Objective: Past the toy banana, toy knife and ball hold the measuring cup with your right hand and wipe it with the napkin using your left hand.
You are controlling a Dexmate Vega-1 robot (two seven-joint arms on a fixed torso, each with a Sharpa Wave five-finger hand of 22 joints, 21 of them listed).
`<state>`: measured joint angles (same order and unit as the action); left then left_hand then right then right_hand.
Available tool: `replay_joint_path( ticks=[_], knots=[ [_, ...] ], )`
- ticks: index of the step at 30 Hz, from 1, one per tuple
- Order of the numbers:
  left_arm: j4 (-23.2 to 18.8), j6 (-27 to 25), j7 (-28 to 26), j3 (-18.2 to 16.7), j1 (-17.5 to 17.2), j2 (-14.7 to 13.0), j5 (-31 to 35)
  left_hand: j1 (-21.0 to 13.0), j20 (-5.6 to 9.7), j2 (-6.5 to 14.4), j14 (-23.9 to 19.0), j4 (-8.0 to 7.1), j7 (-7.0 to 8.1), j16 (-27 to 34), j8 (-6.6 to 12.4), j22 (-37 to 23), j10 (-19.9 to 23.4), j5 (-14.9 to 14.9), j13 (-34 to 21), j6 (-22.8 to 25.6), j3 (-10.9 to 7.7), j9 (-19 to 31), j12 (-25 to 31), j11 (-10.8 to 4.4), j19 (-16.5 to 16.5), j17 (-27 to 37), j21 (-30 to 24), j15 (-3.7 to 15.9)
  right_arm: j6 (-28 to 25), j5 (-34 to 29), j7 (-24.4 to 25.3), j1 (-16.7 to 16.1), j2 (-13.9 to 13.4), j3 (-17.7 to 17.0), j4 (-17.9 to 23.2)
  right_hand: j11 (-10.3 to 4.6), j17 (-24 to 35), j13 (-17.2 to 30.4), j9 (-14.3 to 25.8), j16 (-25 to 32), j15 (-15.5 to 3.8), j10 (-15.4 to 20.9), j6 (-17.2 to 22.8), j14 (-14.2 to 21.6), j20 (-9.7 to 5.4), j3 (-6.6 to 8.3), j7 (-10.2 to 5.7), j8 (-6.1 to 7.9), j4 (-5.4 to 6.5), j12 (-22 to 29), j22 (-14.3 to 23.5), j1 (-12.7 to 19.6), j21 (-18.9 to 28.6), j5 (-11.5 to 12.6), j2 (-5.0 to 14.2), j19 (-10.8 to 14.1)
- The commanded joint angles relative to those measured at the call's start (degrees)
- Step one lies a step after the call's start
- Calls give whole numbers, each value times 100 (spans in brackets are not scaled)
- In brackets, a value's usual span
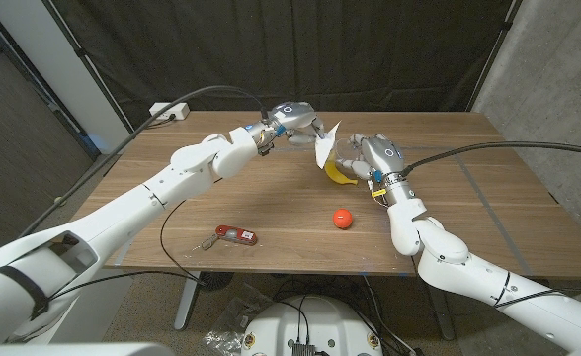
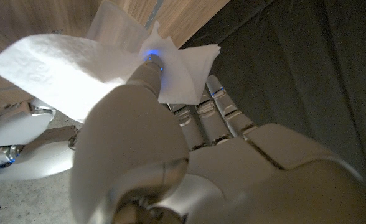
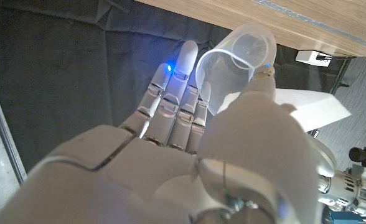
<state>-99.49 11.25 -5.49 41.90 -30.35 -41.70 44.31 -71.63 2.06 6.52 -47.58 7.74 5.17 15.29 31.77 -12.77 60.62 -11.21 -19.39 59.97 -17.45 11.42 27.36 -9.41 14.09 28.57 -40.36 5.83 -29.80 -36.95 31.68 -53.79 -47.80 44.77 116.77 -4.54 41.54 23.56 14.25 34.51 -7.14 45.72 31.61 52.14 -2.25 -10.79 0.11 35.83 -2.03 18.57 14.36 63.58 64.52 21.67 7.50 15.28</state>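
The clear measuring cup (image 3: 236, 68) is gripped between thumb and fingers of the right hand (image 1: 373, 158), raised above the table's (image 1: 488, 213) far middle. The napkin (image 1: 324, 149) is pinched by the left hand (image 1: 292, 123) just beside it, over the toy banana (image 1: 338, 176).

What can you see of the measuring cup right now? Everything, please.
The measuring cup looks like clear, slightly frosted plastic, a round open-mouthed tumbler shape; no handle or markings are discernible. The right hand holds it off the table, tilted, fingers on one side and thumb on the other. The white napkin, held by the left hand, hangs right beside it; contact unclear.
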Motion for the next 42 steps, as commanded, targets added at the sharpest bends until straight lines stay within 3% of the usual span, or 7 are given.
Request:
replay_joint_path(
  ticks=[1, 12, 23, 31, 42],
  knots=[
    [-289, -673, -119, -45, -205, -205, 664, -42, 226, 7, -59, -2, 20, -27, -12, -10, 242, 5, -689, 53, 13, 15, 5, -189, -15, 39, -43, 810, 45, 30, -49, 32, 6, -12, -15, 13, 32, 24, 11, -32, -623, 46, 547, 71, -41, 75, -563, 27, 61, 0, 4, 30, 59, 19, 69, -5],
    [-607, -1685, -362, -95, -525, -219, 1230, -58, 229, 11, -91, -6, 16, -46, -23, 1, 272, 20, -669, 50, 41, 28, -26, -190, -23, 105, -117, 811, 27, 7, -97, 73, 6, -1, -58, 15, 38, 37, 10, -40, -625, 39, 537, 79, -43, 79, -564, 25, 55, -23, -15, 34, 93, 17, 62, -12],
    [-1000, -2273, 340, -292, -684, -377, 1005, -63, 215, 23, -182, -15, -2, -26, -42, 9, 283, 29, -684, 36, 69, 25, -39, -188, -23, 183, -188, 813, -83, -104, -298, 164, -146, -3, 35, 5, 41, 52, 10, -48, -624, 73, 557, 97, -55, 90, -567, 35, 47, -37, -39, 45, 142, 14, 64, -8],
    [-1127, -2540, 1136, -363, -794, -556, 648, -78, 197, 27, -201, -11, -23, -35, -43, 13, 277, 32, -686, 3, 84, 60, -57, -185, -34, 229, -236, 812, -272, -331, -781, 322, -505, 74, 244, 4, 42, 61, 10, -55, -624, 91, 559, 106, -62, 93, -567, 38, 46, -45, -53, 44, 170, 14, 63, -7],
    [-1219, -2885, 1641, -381, -927, -686, 406, -109, 129, 36, -238, -4, -80, -46, -78, 22, 280, 37, -676, -39, 104, 57, -85, -175, 17, 302, -337, 811, -483, -348, -1581, 440, -1100, 46, 664, -5, 44, 74, 10, -65, -626, 101, 563, 117, -67, 106, -571, 42, 32, -64, -71, 64, 211, 15, 64, -10]
  ],
)
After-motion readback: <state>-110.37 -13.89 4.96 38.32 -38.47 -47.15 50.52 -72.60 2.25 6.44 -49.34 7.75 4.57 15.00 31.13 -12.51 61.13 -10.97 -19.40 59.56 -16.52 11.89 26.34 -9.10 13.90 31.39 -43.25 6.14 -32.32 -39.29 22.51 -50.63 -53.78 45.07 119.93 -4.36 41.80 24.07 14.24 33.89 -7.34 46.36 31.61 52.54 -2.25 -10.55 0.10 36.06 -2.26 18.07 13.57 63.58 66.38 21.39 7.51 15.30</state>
